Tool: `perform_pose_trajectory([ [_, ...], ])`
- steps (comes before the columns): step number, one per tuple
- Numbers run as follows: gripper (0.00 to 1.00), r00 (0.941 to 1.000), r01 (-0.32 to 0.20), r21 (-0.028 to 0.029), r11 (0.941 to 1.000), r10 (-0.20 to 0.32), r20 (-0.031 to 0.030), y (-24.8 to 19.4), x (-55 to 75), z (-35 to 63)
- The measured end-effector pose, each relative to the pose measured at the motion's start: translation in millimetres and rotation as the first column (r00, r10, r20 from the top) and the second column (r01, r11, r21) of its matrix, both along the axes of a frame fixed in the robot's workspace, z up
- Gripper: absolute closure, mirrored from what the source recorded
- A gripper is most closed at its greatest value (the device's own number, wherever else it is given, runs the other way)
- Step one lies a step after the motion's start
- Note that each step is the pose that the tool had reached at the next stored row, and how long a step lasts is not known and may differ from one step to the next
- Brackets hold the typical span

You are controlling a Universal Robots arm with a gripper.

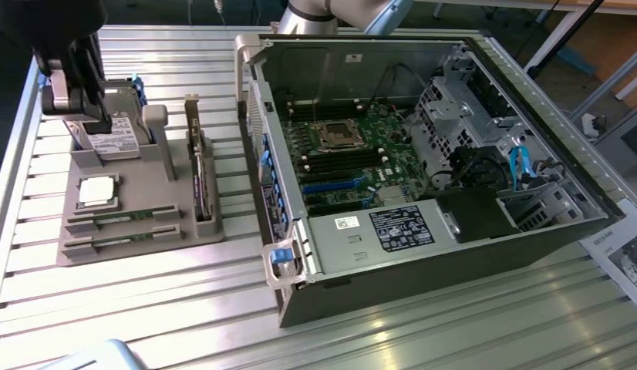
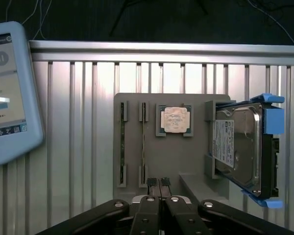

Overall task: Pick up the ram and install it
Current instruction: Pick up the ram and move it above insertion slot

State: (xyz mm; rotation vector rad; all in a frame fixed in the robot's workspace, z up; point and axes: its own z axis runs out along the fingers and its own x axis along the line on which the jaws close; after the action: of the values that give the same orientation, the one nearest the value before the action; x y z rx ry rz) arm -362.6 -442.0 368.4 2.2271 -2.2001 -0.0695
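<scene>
The end effector (image 2: 159, 182) has its two fingers pressed together with nothing between them. In the exterior view it hangs at about ten o'clock, above the hard drive (image 1: 112, 135) end of a grey holder (image 1: 143, 247) that rests on the slatted metal table (image 1: 143, 308).

The ram (image 1: 123, 216) stands on edge in a slot of that holder, at roughly eight o'clock in the exterior view, well apart from the end effector. A second stick (image 1: 118, 239) sits in the next slot just beside it, toward six o'clock. A processor chip (image 1: 97, 191) lies flat just beyond the ram toward twelve o'clock, and an upright expansion card (image 1: 203, 185) stands toward three o'clock. The open computer case (image 1: 545, 146) takes up the middle and the three o'clock side, with the motherboard (image 1: 365, 146) exposed inside. Nothing has been lifted from the holder yet.

The ram looks light, thin and stiff, but easy to damage: the small chips and the contact edge should not be scraped or bent. Its ends are cradled by the holder's brackets, so the free stretch along the middle of the upper long edge seems the best place to grip. The fingers would pinch the two flat faces there. The neighbouring stick leaves little room on that side.
</scene>
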Motion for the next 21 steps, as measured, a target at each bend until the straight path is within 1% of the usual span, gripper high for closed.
perform_pose_trajectory([
  [3,0.90,1.0000,-0.001,0.0000,1.0000,0.001,0.0005,-2.5,0.0,-7.7],
  [7,0.90,1.0000,-0.001,0.0000,1.0000,0.001,0.0009,-4.5,0.0,-13.9],
  [21,0.90,1.0000,-0.003,0.0000,1.0000,0.003,0.0010,-9.4,0.0,-28.4],
])
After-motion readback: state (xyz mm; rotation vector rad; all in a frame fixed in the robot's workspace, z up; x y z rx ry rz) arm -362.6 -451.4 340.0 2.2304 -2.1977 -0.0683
